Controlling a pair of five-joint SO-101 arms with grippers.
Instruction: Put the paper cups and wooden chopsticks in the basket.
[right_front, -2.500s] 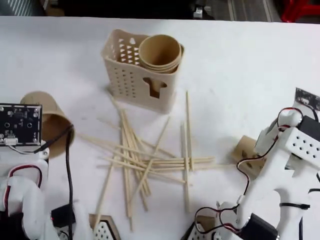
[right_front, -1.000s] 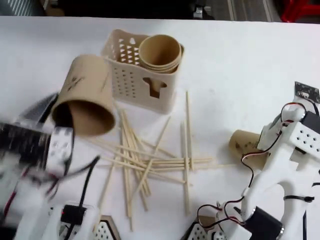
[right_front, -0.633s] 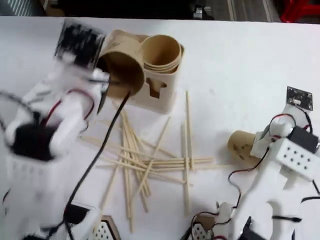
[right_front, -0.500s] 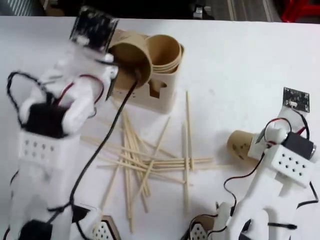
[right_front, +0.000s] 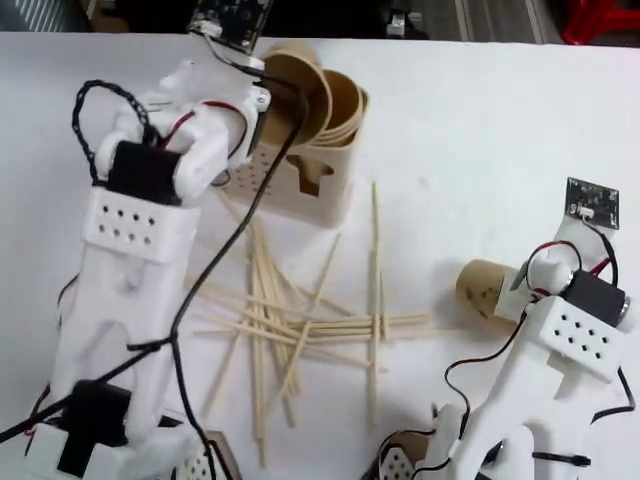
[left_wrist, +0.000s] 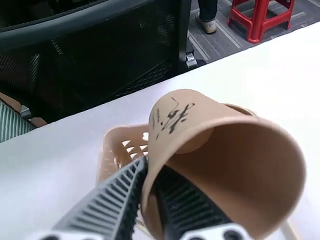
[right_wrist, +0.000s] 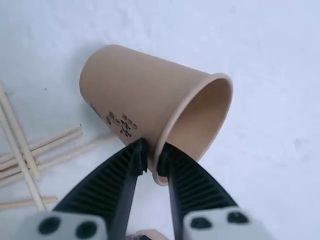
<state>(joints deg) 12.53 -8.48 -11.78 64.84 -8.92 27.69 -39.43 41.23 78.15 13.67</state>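
Observation:
In the high view my left gripper (right_front: 262, 95) is shut on the rim of a tan paper cup (right_front: 298, 82), held tilted over the cream perforated basket (right_front: 285, 175). Stacked cups (right_front: 347, 105) stand inside the basket. The left wrist view shows the fingers pinching that cup (left_wrist: 225, 165) at its rim, with the basket (left_wrist: 116, 150) just beyond. At the table's right, my right gripper (right_wrist: 152, 150) is shut on the rim of a second cup (right_wrist: 145, 95), which lies on its side (right_front: 480, 288). Several wooden chopsticks (right_front: 290, 320) lie scattered in front of the basket.
The chopstick pile spreads between the two arms, with one long stick (right_front: 376, 240) running toward the basket's right side. A few chopstick ends (right_wrist: 22, 150) lie close to the right cup. White table stretches open behind and right of the basket.
My left arm has lifted its cup from the table's left front and swung it up over the basket. The right arm has closed in on the lying cup, which shifted slightly.

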